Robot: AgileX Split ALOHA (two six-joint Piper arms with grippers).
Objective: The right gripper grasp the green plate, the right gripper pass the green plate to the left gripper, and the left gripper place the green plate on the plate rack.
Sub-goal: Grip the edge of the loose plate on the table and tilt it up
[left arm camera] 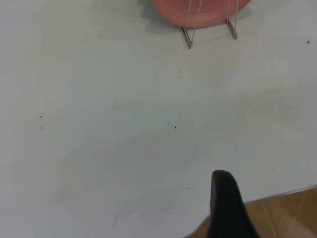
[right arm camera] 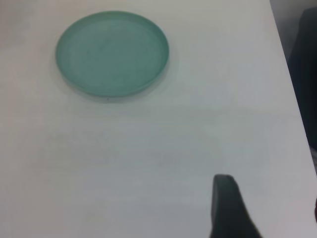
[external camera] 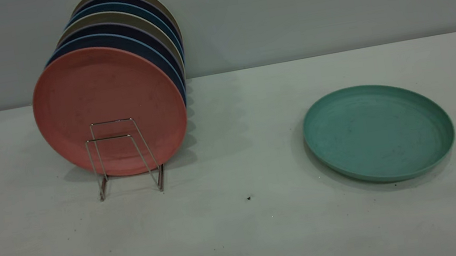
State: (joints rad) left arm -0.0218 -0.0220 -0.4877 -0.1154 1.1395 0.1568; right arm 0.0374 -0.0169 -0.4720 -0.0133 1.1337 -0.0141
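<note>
The green plate [external camera: 378, 132] lies flat on the white table at the right, with nothing touching it. It also shows in the right wrist view as the green plate [right arm camera: 111, 52], well away from my right gripper [right arm camera: 225, 208], of which only a black tip is seen. The plate rack [external camera: 123, 155] stands at the left with its two front wire loops bare. In the left wrist view the plate rack [left arm camera: 208, 29] is far from my left gripper [left arm camera: 223, 203], which hangs near the table's edge. Neither gripper appears in the exterior view.
A salmon-pink plate [external camera: 110, 109] stands upright in the rack, with several dark blue and beige plates [external camera: 137, 33] behind it. The table edge [left arm camera: 277, 196] borders wooden floor. A dark object [right arm camera: 304, 74] stands beyond the table's side.
</note>
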